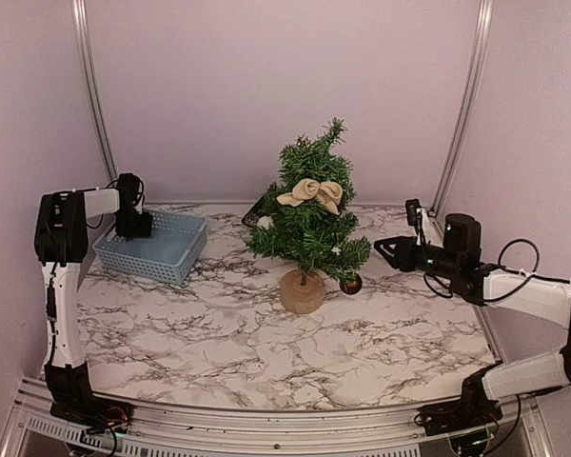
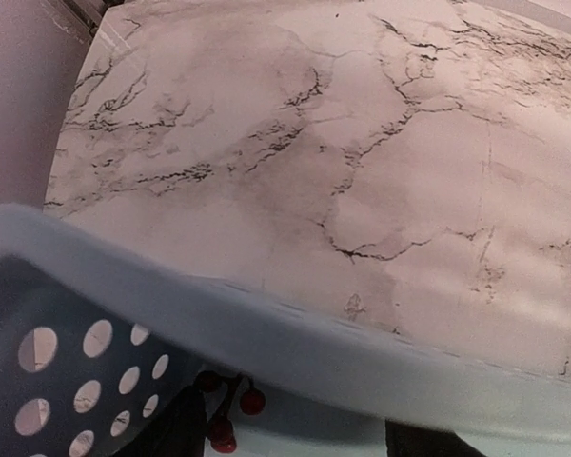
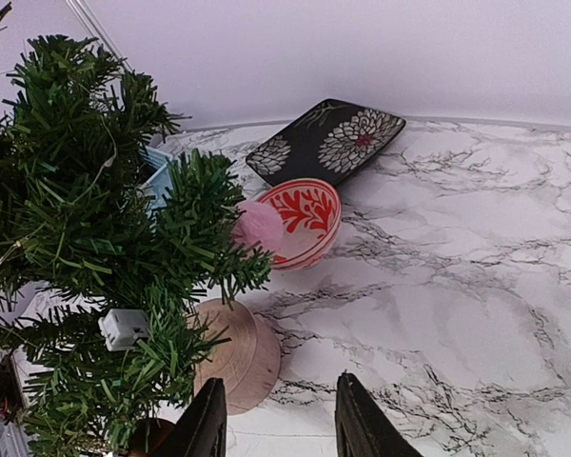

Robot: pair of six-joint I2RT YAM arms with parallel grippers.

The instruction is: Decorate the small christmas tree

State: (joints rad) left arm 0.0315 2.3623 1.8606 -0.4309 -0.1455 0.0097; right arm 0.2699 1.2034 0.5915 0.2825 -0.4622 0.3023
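Left gripper (image 1: 133, 227), fingers spread, dips into the blue basket (image 1: 145, 265). Right gripper (image 3: 278, 421) gapes empty beside the small christmas tree (image 1: 309, 217).

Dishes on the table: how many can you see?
2. A black flowered plate is behind the tree, and a red-patterned bowl sits right beside that plate. The tree's branches may hide more.
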